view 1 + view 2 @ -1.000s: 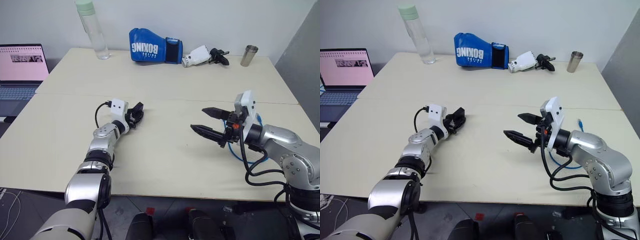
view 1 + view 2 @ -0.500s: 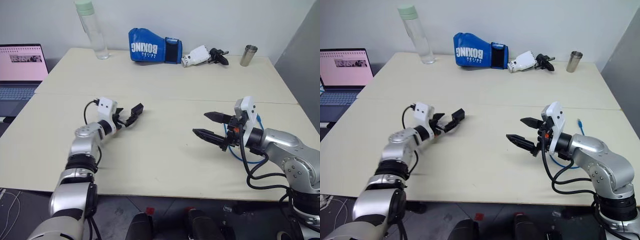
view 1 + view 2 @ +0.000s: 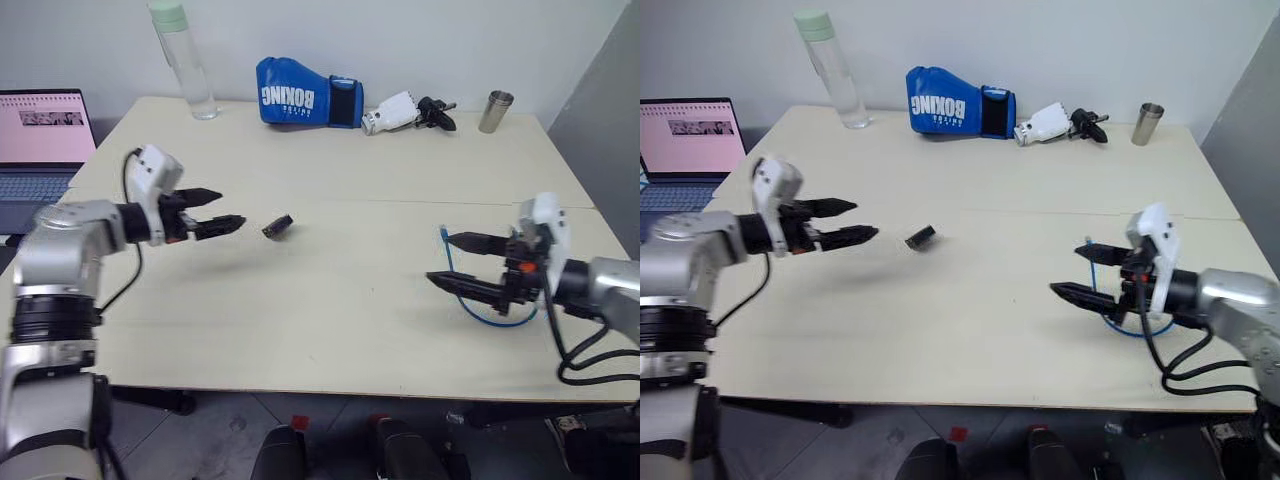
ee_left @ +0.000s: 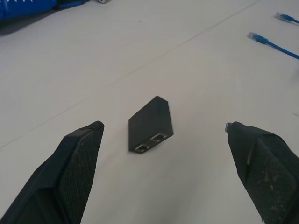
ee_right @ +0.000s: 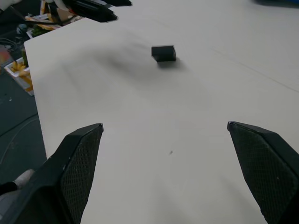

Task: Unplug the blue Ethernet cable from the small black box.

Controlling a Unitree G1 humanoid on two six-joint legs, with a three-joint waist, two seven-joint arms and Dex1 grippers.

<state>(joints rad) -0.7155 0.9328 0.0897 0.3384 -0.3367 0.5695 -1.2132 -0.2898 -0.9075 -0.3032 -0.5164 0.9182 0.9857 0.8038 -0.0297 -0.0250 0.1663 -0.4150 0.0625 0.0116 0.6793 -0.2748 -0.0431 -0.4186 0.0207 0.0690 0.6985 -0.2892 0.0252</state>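
Black box [image 4: 151, 124] lies flat, ports facing left hand [image 3: 222, 211].

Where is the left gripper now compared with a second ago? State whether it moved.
Yes. The left gripper has pulled back toward the laptop, leaving the small black box alone on the table.

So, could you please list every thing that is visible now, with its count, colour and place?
small black box: one, black, lying alone mid-table, ports empty.
blue Ethernet cable: one, blue, looped on the table near its right edge, unplugged.
boxing glove: one, blue, far side of the table.
bottle: one, clear with a pale green cap, far left.
metal cup: one, silver, far right.
spare gripper: one, white and black, beside the glove.
laptop: one, open, left of the table.
table: one, cream.
left gripper: jaws open, above the table, left of the box.
right gripper: jaws open, by the cable.
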